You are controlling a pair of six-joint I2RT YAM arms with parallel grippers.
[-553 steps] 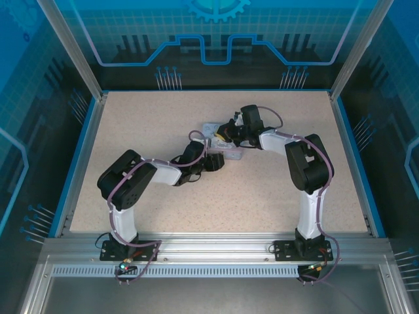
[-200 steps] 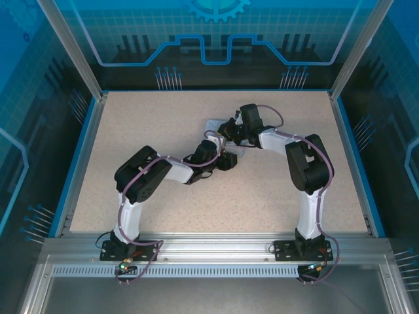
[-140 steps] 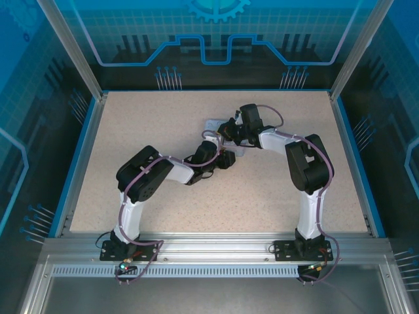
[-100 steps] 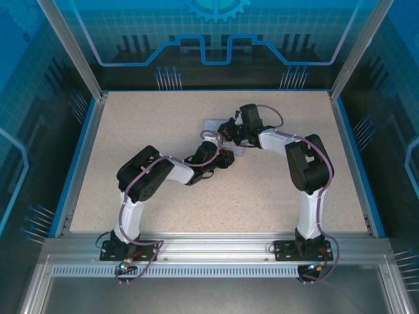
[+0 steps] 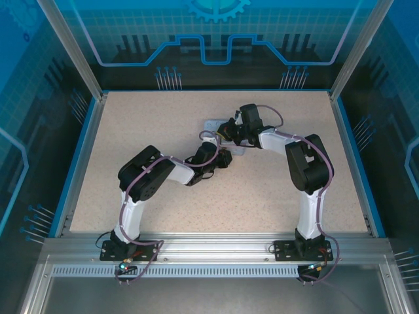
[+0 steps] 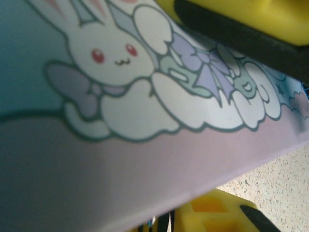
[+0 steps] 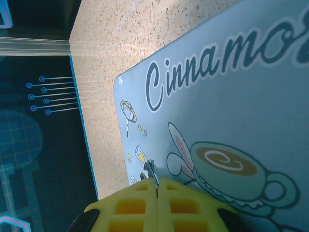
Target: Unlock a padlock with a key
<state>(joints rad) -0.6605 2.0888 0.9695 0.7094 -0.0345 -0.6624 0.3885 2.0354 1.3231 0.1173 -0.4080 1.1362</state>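
A tiny thin key (image 7: pixel 151 172) pokes out between the yellow fingertips of my right gripper (image 7: pixel 157 182), which is shut on it; its tip hovers just over the printed lid of the pale blue tin (image 7: pixel 231 111). In the top view the right gripper (image 5: pixel 227 131) is over the tin (image 5: pixel 211 124) from the far right. My left gripper (image 5: pixel 226 154) reaches the tin's near side. In the left wrist view the tin's bunny-printed wall (image 6: pixel 125 96) sits between one yellow finger (image 6: pixel 241 19) above and the other below, both against it. The padlock is hidden.
The speckled tabletop (image 5: pixel 150 118) lies open around the tin, bounded by a blue rim (image 5: pixel 84 157) and an aluminium frame (image 5: pixel 216 245) at the near edge. The two arms meet over the tin in the middle of the table.
The left arm has pushed forward to the tin and its jaws have narrowed onto it. The right arm and the key have stayed in place.
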